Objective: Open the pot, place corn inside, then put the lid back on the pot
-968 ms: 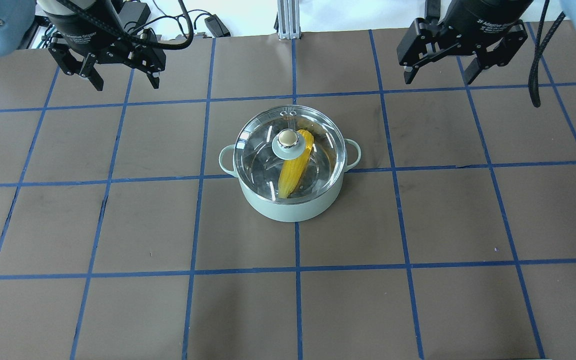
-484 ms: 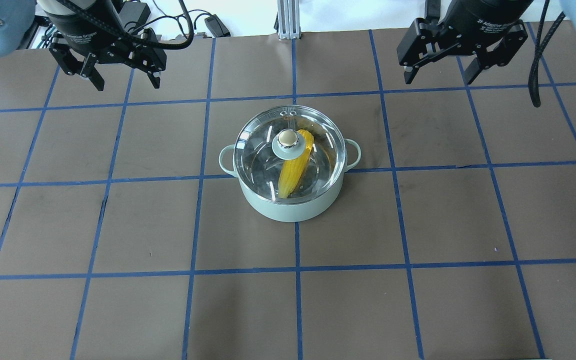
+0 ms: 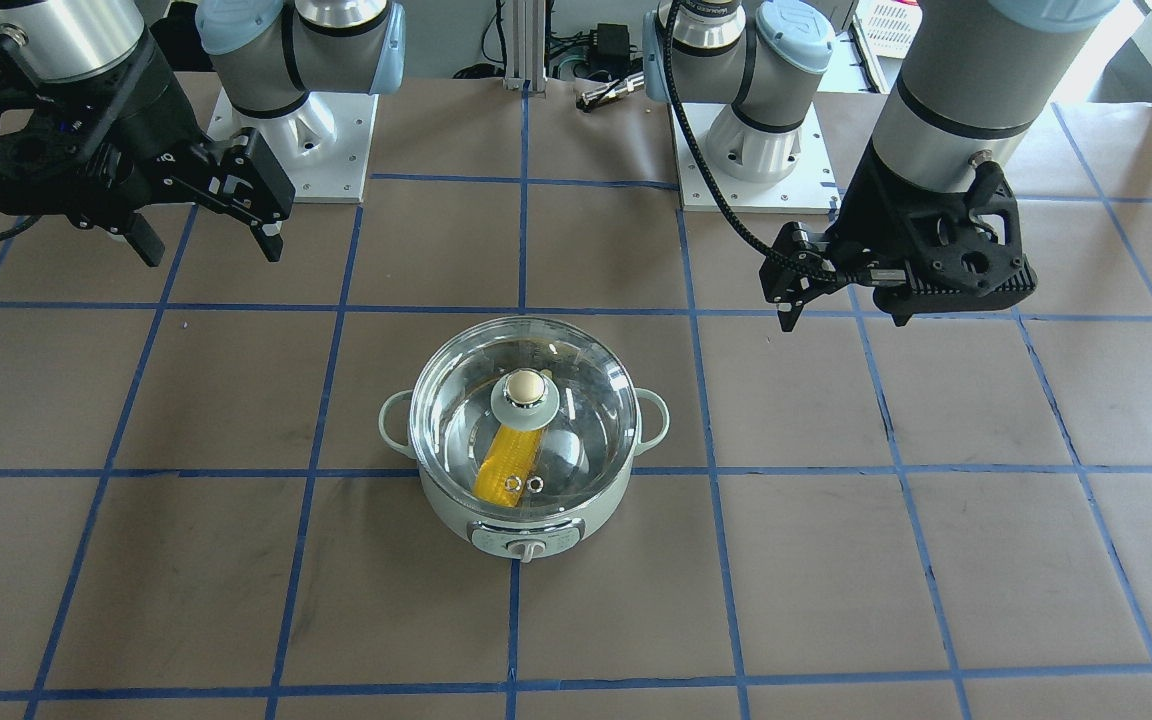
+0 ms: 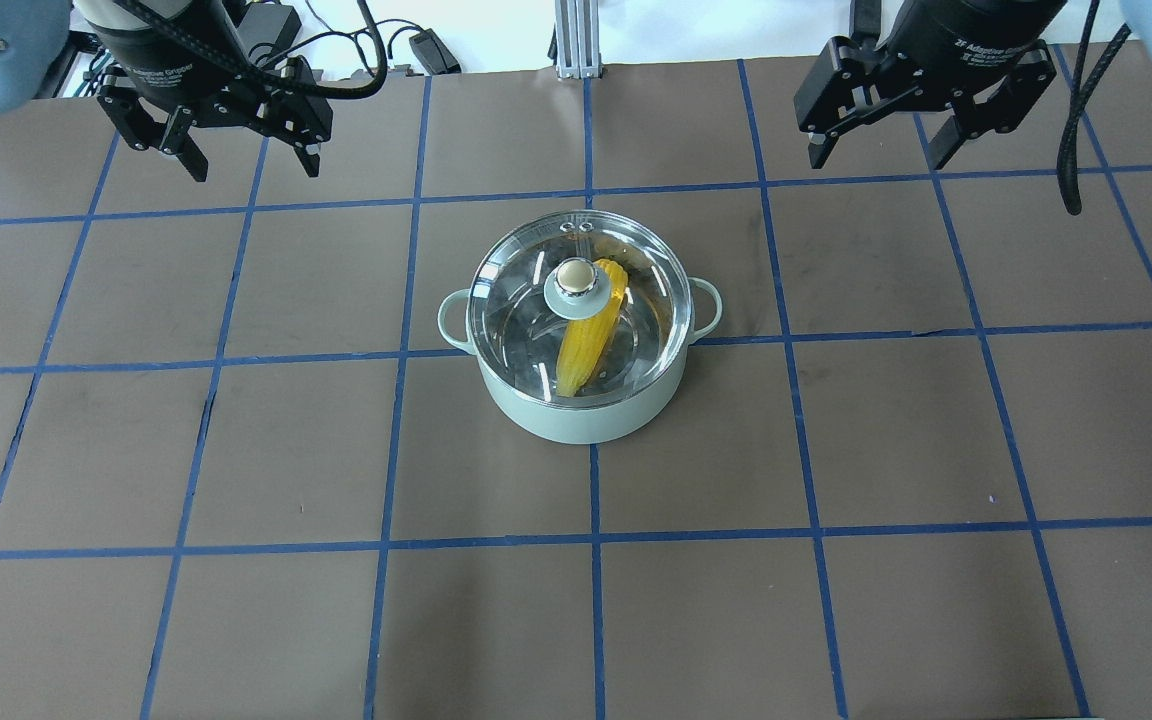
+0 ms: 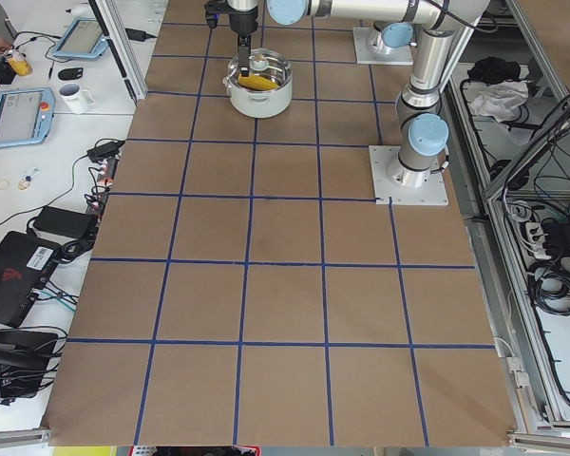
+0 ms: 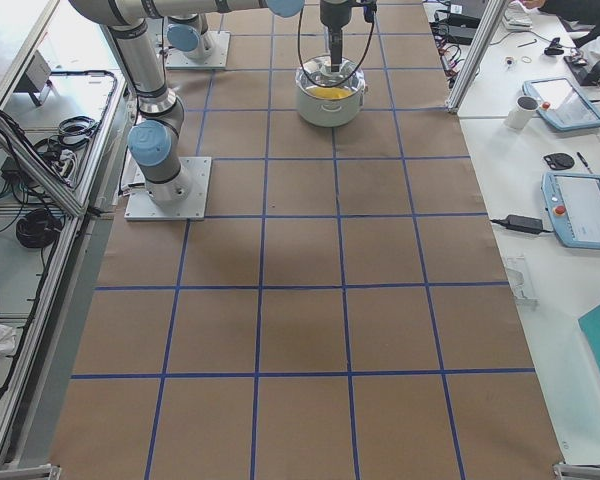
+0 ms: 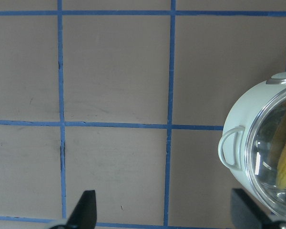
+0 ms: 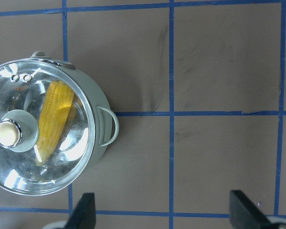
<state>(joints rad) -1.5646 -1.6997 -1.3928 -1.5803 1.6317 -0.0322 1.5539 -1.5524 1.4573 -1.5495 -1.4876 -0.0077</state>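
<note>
The mint-green pot (image 4: 581,415) stands mid-table, also in the front view (image 3: 456,520) and both wrist views (image 7: 250,124) (image 8: 93,102). The clear glass lid (image 4: 636,260) with its beige knob (image 4: 574,276) sits on the pot. The yellow corn (image 4: 586,345) lies inside under the lid, also in the right wrist view (image 8: 55,119). My left gripper (image 4: 246,165) is open and empty, high at the back left. My right gripper (image 4: 876,155) is open and empty, high at the back right. Both are well clear of the pot.
The brown table (image 4: 236,450) has a blue tape grid. The arm bases (image 3: 296,130) (image 3: 746,140) stand at the robot's side. Cables and a metal post (image 4: 576,40) lie past the far edge. Side benches hold tablets and a mug (image 6: 525,110).
</note>
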